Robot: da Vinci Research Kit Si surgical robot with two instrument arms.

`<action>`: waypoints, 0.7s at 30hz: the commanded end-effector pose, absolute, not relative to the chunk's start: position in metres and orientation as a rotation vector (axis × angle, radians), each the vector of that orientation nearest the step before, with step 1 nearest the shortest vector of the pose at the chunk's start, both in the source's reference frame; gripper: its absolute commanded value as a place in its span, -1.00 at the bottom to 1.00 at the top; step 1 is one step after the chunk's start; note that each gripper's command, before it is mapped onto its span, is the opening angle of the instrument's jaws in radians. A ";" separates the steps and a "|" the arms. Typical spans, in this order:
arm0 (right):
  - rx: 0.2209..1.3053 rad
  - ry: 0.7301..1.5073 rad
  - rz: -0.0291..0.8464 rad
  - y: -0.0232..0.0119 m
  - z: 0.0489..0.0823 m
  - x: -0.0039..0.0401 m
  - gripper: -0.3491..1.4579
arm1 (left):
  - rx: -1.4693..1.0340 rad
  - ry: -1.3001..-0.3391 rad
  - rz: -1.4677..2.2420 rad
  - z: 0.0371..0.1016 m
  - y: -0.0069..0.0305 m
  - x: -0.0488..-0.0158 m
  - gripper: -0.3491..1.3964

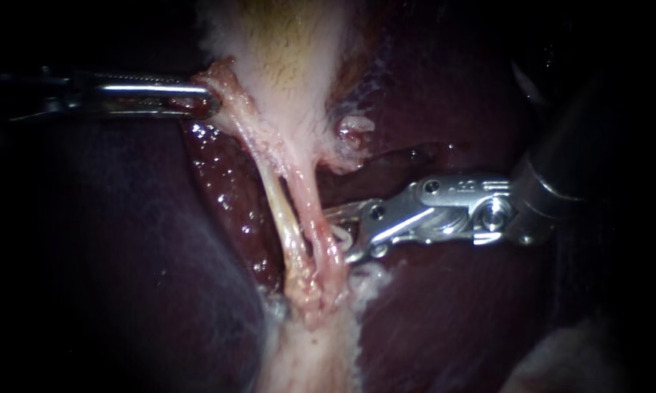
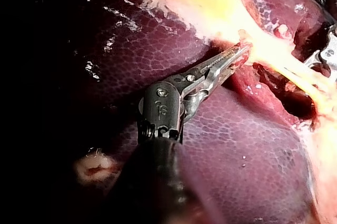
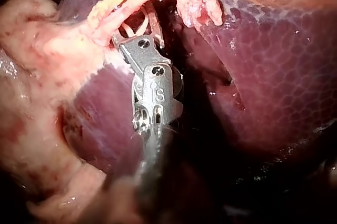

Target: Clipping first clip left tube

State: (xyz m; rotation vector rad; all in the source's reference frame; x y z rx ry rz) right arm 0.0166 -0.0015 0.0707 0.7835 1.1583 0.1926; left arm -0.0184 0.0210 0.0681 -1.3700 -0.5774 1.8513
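Where the left tube (image 1: 278, 207) lies: past the right tube (image 1: 319, 218) from my right instrument (image 1: 344, 234), crosswise to its released end effector.
Left instrument (image 1: 204, 102): clenched on tissue (image 1: 222, 78).

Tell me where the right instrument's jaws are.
In the endoscope view the right instrument comes in from the right, its open jaws at the right side of the two pale tubes, low down near their base.

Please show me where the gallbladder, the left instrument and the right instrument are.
gallbladder (image 1: 291, 58), endoscope view: middle of its pale wall.
left instrument (image 1: 210, 102), endoscope view: tips of its jaws, shut on the gallbladder.
right instrument (image 1: 342, 234), endoscope view: gap between its open jaws.
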 end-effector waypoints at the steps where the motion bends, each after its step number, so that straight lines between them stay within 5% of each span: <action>1: 0.775 1.153 0.186 -0.0014 0.0708 0.0164 -0.11 | -1.370 -0.577 1.851 0.0681 0.0210 -0.0184 -1.00; 21: 0.707 1.115 0.211 0.0018 0.0689 0.0116 -0.08 | -1.370 -0.577 1.851 0.0680 0.0210 -0.0183 -1.00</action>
